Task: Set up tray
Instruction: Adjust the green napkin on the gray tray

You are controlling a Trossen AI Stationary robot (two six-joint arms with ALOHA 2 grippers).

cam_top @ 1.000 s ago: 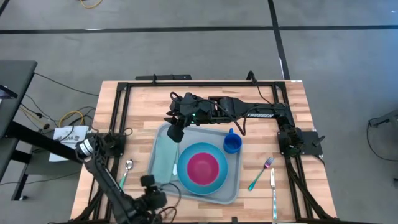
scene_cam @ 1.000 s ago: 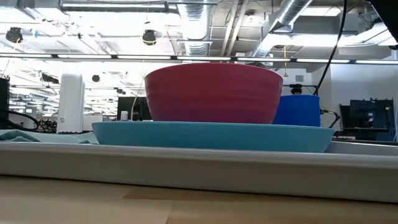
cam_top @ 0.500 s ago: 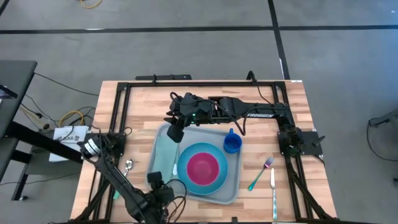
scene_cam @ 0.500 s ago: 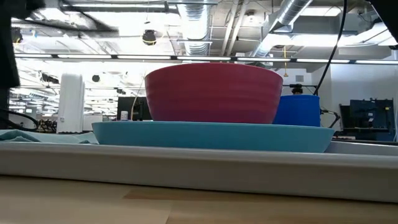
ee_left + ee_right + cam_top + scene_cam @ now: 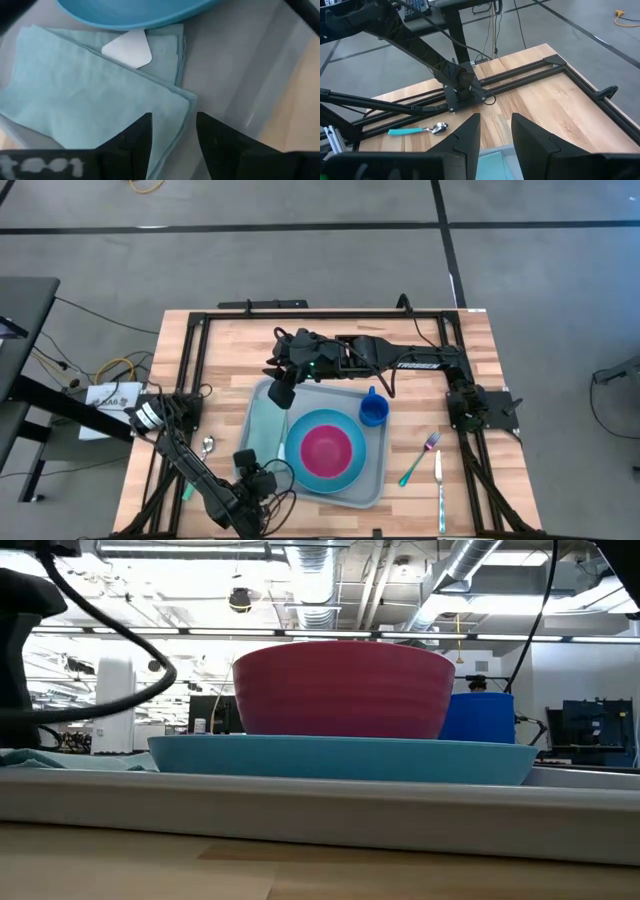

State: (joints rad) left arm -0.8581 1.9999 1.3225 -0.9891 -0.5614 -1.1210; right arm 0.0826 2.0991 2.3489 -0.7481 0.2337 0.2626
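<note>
Lying on the wooden desk [image 5: 220, 340], large flat grey-blue plastic tray [image 5: 375, 480], left hand [image 5: 172, 131] held part-open and empty over the tray's folded teal napkin [image 5: 90, 107], right hand [image 5: 495, 131] part-open, empty, above the tray's far corner.

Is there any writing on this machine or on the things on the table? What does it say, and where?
"TROSSEN", in white letters on the right arm seen from above; small, so only just legible.
White characters on the left hand's own body in its wrist camera: blurred, unreadable.
A white sheet beside the table's left edge carries dark print: too small to read.
No text shows on the tray, plate, bowl or cup.
</note>
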